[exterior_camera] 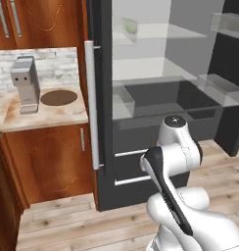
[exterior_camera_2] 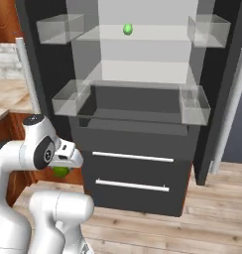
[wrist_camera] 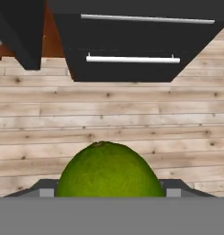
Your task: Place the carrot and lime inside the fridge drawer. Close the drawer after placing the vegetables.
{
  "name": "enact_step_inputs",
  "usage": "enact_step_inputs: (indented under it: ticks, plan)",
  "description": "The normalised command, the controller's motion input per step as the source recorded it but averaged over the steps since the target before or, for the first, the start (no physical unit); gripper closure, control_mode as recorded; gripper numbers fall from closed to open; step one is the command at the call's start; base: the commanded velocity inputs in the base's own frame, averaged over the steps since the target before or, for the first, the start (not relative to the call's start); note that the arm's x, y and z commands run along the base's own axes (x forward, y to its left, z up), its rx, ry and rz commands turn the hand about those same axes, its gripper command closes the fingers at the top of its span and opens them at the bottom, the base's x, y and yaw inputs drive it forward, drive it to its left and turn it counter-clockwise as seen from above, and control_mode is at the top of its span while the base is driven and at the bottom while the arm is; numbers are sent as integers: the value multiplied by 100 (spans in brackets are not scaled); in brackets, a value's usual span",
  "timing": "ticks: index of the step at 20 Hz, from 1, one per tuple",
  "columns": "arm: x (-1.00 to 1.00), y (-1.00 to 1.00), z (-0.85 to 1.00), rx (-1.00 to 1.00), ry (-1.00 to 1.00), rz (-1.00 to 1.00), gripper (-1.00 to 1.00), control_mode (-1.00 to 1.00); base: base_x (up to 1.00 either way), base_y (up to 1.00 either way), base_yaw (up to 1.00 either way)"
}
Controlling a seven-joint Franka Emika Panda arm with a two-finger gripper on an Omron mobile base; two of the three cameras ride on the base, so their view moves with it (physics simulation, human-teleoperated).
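Gripper [wrist_camera: 109, 195]: low in the bottom centre of the hand view, jaws clamped on the lime; in the right base view it sits at the left edge, under the white wrist
Lime [wrist_camera: 109, 172]: dark green ball between the two finger tips, filling the bottom middle of the hand view; a green sliver of it shows below the wrist in the right base view [exterior_camera_2: 61, 171]
Floor [wrist_camera: 109, 110]: pale wood planks beneath the held lime, across the middle of the hand view
Fridge drawer [exterior_camera_2: 138, 101]: pulled out, wide dark grey tray in the centre of the right base view, between clear bins; centre right in the left base view [exterior_camera: 175, 95]
Lower fridge front [exterior_camera_2: 133, 171]: dark panels with two white bar handles, below the drawer
Bright green oval thing [exterior_camera_2: 127, 29]: on the upper shelf, top centre of the right base view
Carrot: cannot be made out
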Motion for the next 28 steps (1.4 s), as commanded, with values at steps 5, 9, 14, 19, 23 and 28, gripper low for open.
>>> enact_step_inputs:
  ticks: [5, 9, 14, 19, 23, 28]
  plan:
    - [0, 0, 0, 0, 0, 0, 100, 100, 55, -57, 10]
    - [0, 0, 0, 0, 0, 0, 100, 100, 81, -9, 19]
    - [0, 0, 0, 0, 0, 0, 100, 100, 58, -34, 17]
    - [0, 0, 0, 0, 0, 0, 100, 100, 33, -57, 14]
    - [0, 0, 0, 0, 0, 0, 100, 100, 33, -47, 16]
    - [0, 0, 0, 0, 0, 0, 100, 100, 38, -44, 21]
